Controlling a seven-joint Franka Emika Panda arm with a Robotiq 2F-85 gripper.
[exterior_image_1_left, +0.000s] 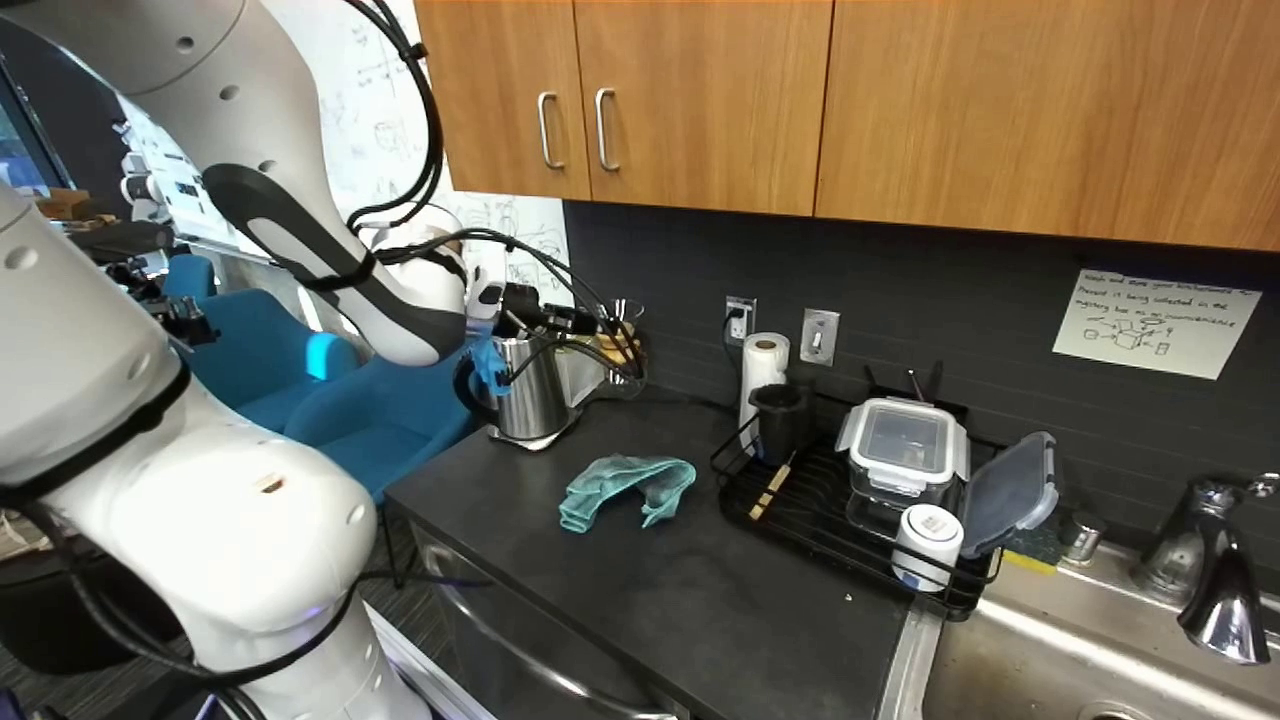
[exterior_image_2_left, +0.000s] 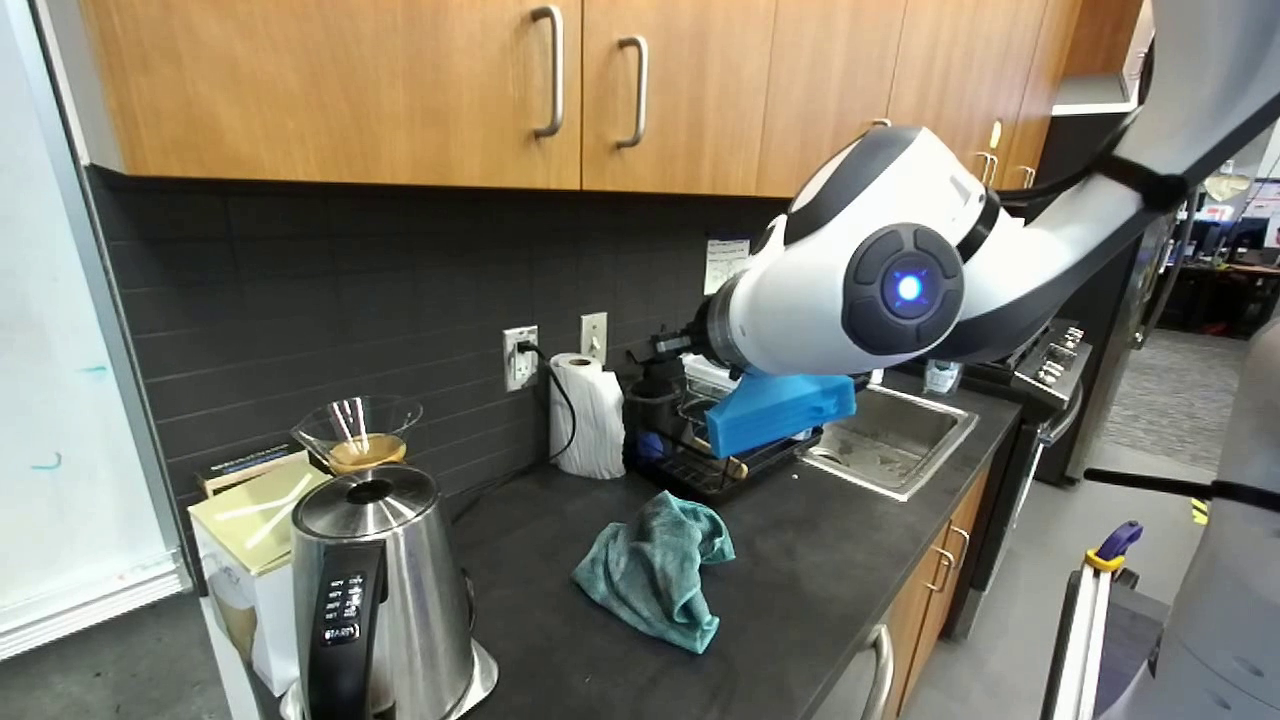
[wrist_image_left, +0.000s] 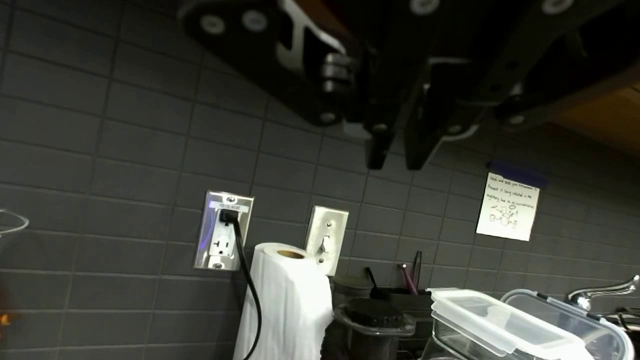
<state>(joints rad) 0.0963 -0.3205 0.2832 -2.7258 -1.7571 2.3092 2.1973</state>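
Foremost in the wrist view, my claw (wrist_image_left: 395, 162) stands slightly parted and grips nothing, while the teal cloth (exterior_image_2_left: 658, 575) lies crumpled on the counter (exterior_image_2_left: 800, 560), apart from me, so whether its handling is finished or yet to begin I cannot tell.

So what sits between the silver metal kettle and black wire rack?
In both exterior views, a crumpled teal cloth; nearer the dark wall, a white paper-towel roll.

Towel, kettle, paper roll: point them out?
Towel (exterior_image_2_left: 655, 570), in an exterior view: middle of its crumpled upper surface.
Kettle (exterior_image_2_left: 412, 590), in an exterior view: steel side.
Paper roll (wrist_image_left: 294, 307), in the wrist view: white side.
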